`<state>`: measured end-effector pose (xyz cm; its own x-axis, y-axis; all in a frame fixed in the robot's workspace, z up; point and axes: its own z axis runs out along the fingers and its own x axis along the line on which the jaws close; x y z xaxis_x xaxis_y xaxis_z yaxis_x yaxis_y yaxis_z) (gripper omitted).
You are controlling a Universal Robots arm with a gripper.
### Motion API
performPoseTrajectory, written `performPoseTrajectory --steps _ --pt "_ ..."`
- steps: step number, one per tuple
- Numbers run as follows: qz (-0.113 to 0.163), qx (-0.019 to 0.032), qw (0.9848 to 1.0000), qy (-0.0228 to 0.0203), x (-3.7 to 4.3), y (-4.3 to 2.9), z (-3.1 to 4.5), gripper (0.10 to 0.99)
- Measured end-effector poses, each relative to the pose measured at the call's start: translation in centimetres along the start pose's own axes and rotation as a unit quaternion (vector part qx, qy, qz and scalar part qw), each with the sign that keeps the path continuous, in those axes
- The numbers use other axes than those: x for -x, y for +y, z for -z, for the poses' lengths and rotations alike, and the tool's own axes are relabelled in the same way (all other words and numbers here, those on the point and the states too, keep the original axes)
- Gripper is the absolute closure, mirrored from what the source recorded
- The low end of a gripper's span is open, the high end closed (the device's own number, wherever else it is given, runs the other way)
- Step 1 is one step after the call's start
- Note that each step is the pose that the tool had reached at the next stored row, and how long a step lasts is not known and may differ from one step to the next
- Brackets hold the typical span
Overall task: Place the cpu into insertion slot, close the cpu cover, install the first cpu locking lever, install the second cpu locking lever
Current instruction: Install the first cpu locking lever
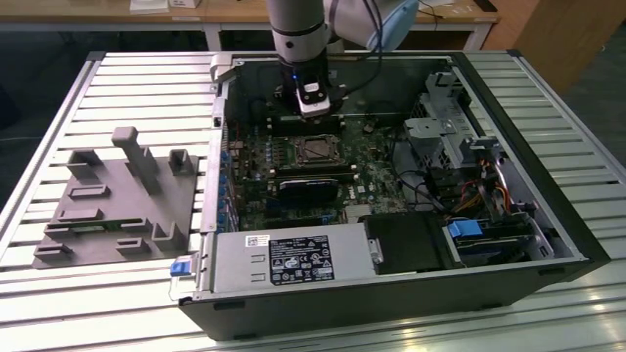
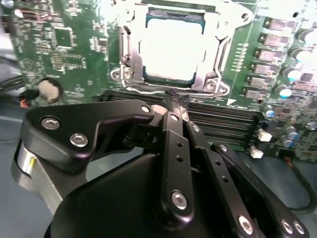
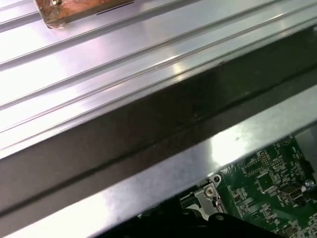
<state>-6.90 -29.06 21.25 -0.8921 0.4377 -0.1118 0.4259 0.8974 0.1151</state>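
In the second wrist view the cpu (image 2: pixel 171 49) lies flat in the insertion slot, its silvery top showing through the window of the cpu cover (image 2: pixel 214 64). The cover's metal frame lies down over the chip. Thin metal lever rods (image 2: pixel 226 47) run along the frame's sides. My gripper (image 2: pixel 176 105) hovers just off the socket's edge, over the memory slots, with its black fingers (image 2: pixel 171 139) pressed together and nothing between them. In the exterior view the gripper (image 1: pixel 311 108) hangs inside the open computer case, just behind the insertion slot (image 1: pixel 315 149).
Long black memory slots (image 2: pixel 223 119) lie between gripper and socket. A black block (image 1: pixel 305 189), a power supply (image 1: pixel 284 260) and a drive cage (image 1: pixel 470 147) crowd the case. A grey fixture (image 1: pixel 117 198) sits on the ribbed table at the exterior view's left. The case wall (image 3: pixel 148 124) is close.
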Motion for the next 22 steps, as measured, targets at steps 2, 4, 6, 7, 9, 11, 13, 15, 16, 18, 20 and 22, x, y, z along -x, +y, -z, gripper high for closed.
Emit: performPoseTrajectory --steps 2,4,6,7,9,11,13,15,16,18,20,22 --pt "0.000 -0.0041 1.0000 0.0048 0.17 0.00 -0.03 0.984" --pt "0.000 -0.0050 1.0000 0.0045 0.25 -0.12 -0.02 0.984" --pt "0.000 -0.0055 1.0000 0.0043 0.37 -0.35 0.00 0.984" --pt "0.000 -0.0056 1.0000 0.0042 0.44 -0.50 0.00 0.984" --pt "0.000 -0.0057 1.0000 0.0041 0.61 -0.86 0.02 0.984" --pt "0.000 -0.0058 1.0000 0.0041 0.80 -1.24 0.05 0.984" --pt "0.000 -0.0059 1.0000 0.0040 1.00 -1.65 0.07 0.984" --pt "0.000 -0.0062 1.0000 0.0039 1.19 -2.03 0.10 0.984" --pt "0.000 -0.0063 1.0000 0.0039 1.28 -2.22 0.11 0.984" --pt "0.000 -0.0068 1.0000 0.0036 1.42 -2.51 0.12 0.984" --pt "0.001 -0.0101 0.9999 0.0020 1.52 -2.70 0.13 0.984" --pt "0.002 -0.0145 0.9999 -0.0001 1.60 -2.88 0.14 0.984"
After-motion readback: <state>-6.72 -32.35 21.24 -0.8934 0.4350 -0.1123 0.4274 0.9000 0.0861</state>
